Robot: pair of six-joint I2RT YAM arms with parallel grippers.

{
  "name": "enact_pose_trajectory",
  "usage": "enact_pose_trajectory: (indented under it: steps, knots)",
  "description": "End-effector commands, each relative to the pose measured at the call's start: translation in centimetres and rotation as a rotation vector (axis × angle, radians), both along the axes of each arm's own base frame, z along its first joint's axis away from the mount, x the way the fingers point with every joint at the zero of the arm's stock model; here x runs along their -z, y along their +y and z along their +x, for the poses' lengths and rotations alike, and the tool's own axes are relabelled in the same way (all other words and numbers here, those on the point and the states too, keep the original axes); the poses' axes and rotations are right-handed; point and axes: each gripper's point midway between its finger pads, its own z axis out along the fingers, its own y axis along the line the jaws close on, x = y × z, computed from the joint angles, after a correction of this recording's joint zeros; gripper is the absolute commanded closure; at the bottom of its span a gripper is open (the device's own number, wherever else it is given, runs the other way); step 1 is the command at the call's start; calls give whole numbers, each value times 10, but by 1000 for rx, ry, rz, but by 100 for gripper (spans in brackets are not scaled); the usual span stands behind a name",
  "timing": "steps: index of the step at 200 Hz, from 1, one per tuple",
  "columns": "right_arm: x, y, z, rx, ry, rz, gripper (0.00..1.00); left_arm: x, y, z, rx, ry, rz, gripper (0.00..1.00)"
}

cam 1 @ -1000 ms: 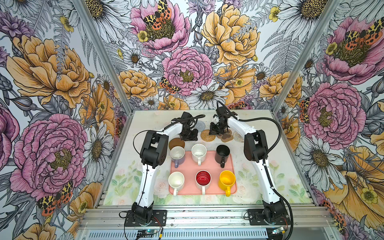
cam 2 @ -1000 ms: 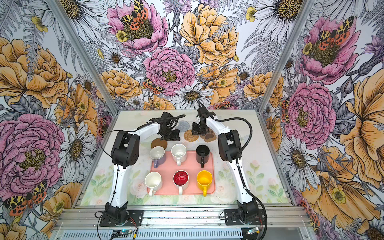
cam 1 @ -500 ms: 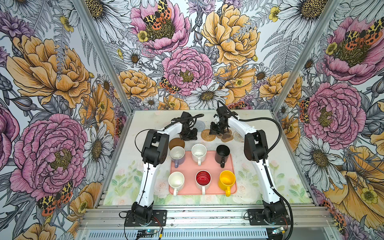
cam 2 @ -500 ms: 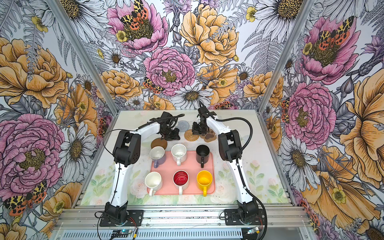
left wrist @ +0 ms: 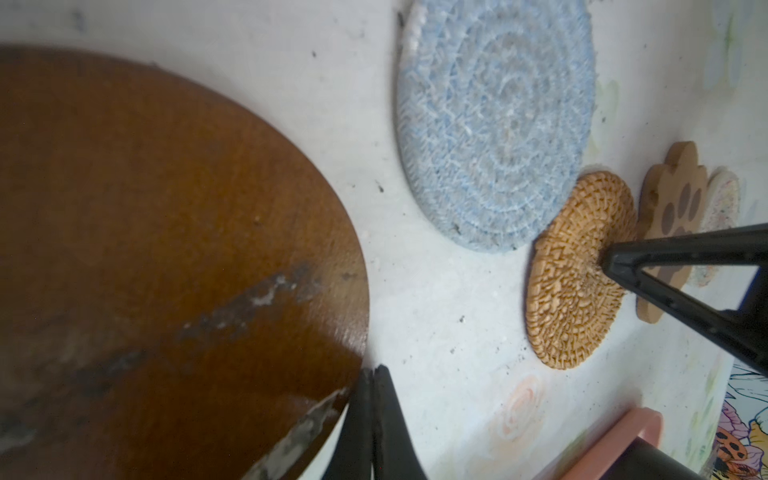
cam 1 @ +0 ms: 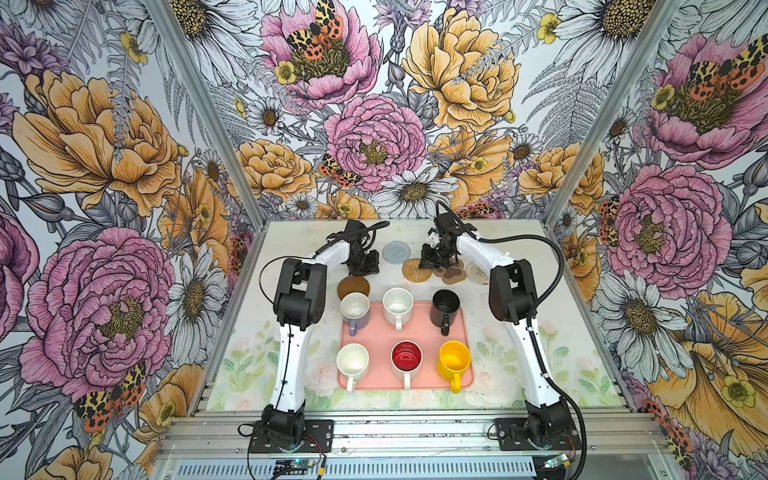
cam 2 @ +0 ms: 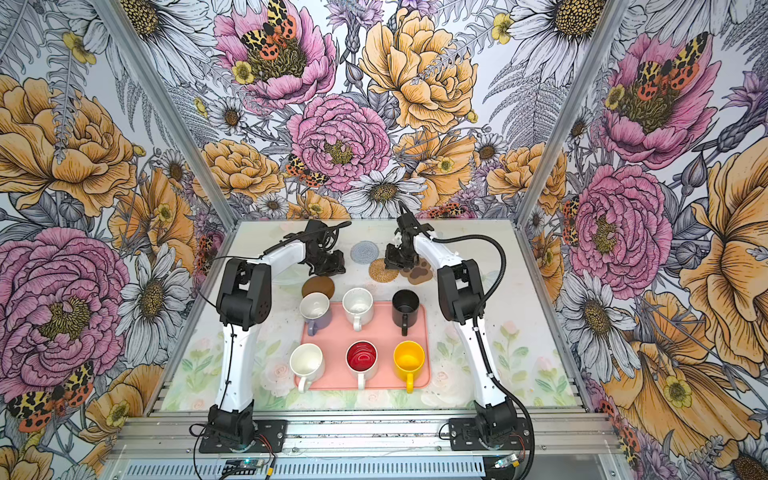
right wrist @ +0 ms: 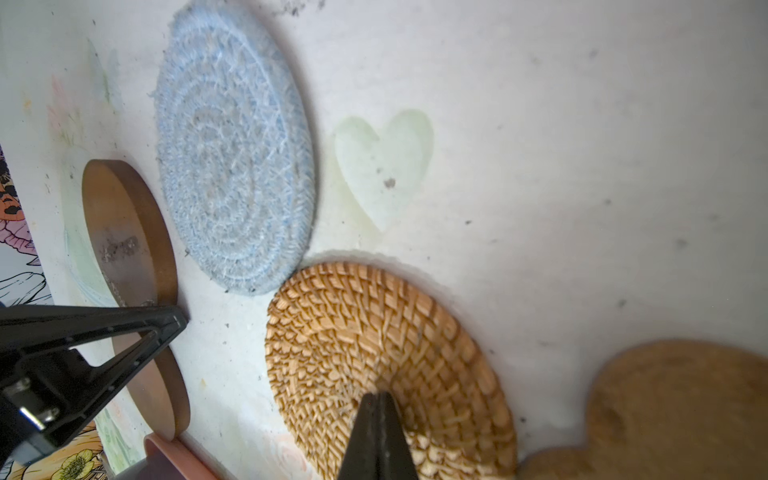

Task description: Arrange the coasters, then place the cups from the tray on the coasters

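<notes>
Wide view first: the table (cam 1: 559, 353), and on its near half the tray (cam 1: 419, 334) carrying all six cups. The lavender cup (cam 1: 354, 309), speckled cup (cam 1: 397, 305) and black cup (cam 1: 445, 305) are in the far row. The white cup (cam 1: 352, 361), red-lined cup (cam 1: 406, 358) and yellow cup (cam 1: 454, 360) are in the near row. No cup is on a coaster yet, so I judge we're early, on the arranging.

The coasters sit beyond the tray's far edge. The brown disc (cam 1: 353, 286) is just behind the lavender cup; I can make out only one disc. The grey-blue round (cam 1: 396, 252) is farthest back. Then comes a crowded line of rattan round (cam 1: 411, 272), paw coaster (cam 1: 454, 273) and pale round (cam 1: 476, 273), each tight against the next.

Now my tools. My left gripper (left wrist: 371, 382) has its jaws pressed together, holding nothing, tips at the brown disc's rim. My right gripper (right wrist: 376, 405) is likewise closed and empty, its point planted near the middle of the rattan round.

Here's what matters. The rattan lies directly under my right tip, so the right arm owns it. It's round, so there's no long axis to fuss over. The grey-blue round almost touches its far-left edge and the paw crowds its right. A push towards either would likely shove a neighbour, and I can't tell if the paw's edge overlaps it
</notes>
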Motion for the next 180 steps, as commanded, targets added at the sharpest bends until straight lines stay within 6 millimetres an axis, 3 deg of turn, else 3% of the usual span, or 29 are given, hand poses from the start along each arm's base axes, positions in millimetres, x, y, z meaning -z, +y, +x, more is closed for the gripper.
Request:
enact_pose_trajectory:
  steps: [1, 19, 36, 74, 105, 142, 180]
  knots:
    - [21, -24, -7, 42, 52, -81, 100, 25, 27, 4, -43, 30, 83, 100]
    - [20, -26, -7, 46, 51, -84, 100, 23, 34, 10, -67, 26, 76, 100]
    - [19, -26, -6, 46, 50, -80, 100, 11, 29, 16, -67, 1, 52, 100]
    - [16, -24, -3, 45, 41, -71, 100, -25, -9, 33, -25, -90, 11, 100]
    - [12, -22, -1, 42, 33, -57, 100, -40, -45, 45, 8, -136, -34, 100]
    - [11, -20, 0, 37, 28, -50, 100, -37, -71, 56, 18, -149, -71, 100]
    - [12, -20, 1, 42, 32, -48, 100, -20, -78, 67, -3, -131, -95, 100]
